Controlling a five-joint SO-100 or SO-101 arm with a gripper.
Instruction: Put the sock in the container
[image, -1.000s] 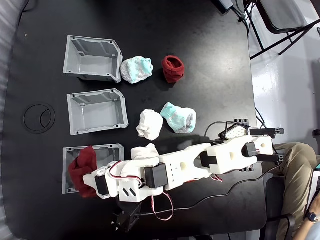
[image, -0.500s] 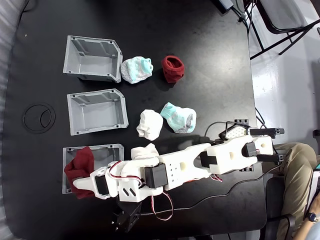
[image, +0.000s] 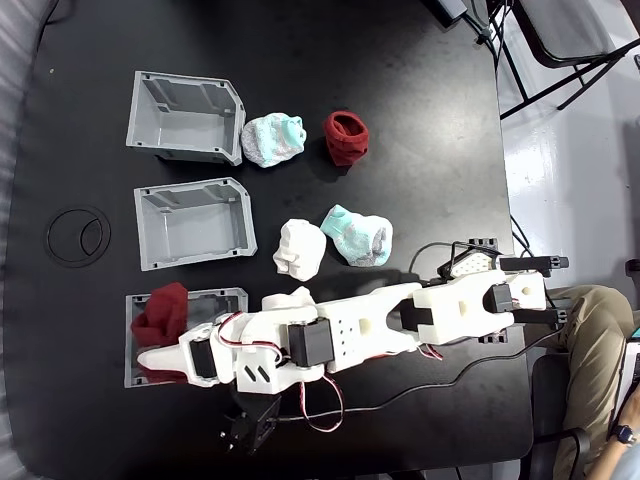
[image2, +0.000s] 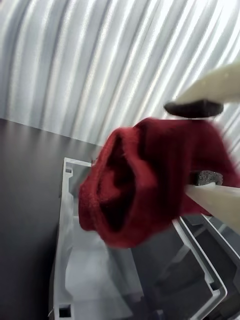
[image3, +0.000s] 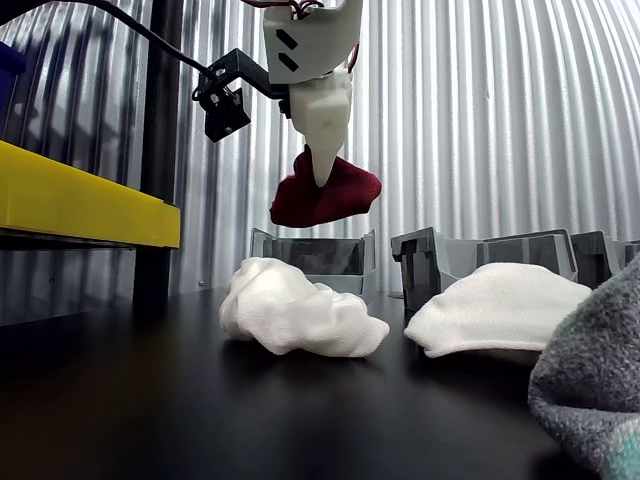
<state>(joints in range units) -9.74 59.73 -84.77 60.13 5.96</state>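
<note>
Black table (image: 420, 90) across the fixed view. Lowest grey container (image: 215, 299) at lower left, white arm over it. Gripper (image: 150, 360) part open with the maroon sock (image: 160, 313) draped over one finger, sock hanging above the container (image3: 315, 257), not touching it.

Black surface (image: 420, 90). Resting on it in the fixed view: three grey ribbed bins in a column at left, the upper bin (image: 185, 118), the middle bin (image: 193, 223) and the container (image: 215, 298); two mint-and-white socks (image: 272, 138) (image: 356, 235); a ring-shaped dark red sock (image: 346, 137); two white socks (image: 299, 248) (image: 288, 300); a black ring (image: 77, 235) left of the middle bin.
</note>
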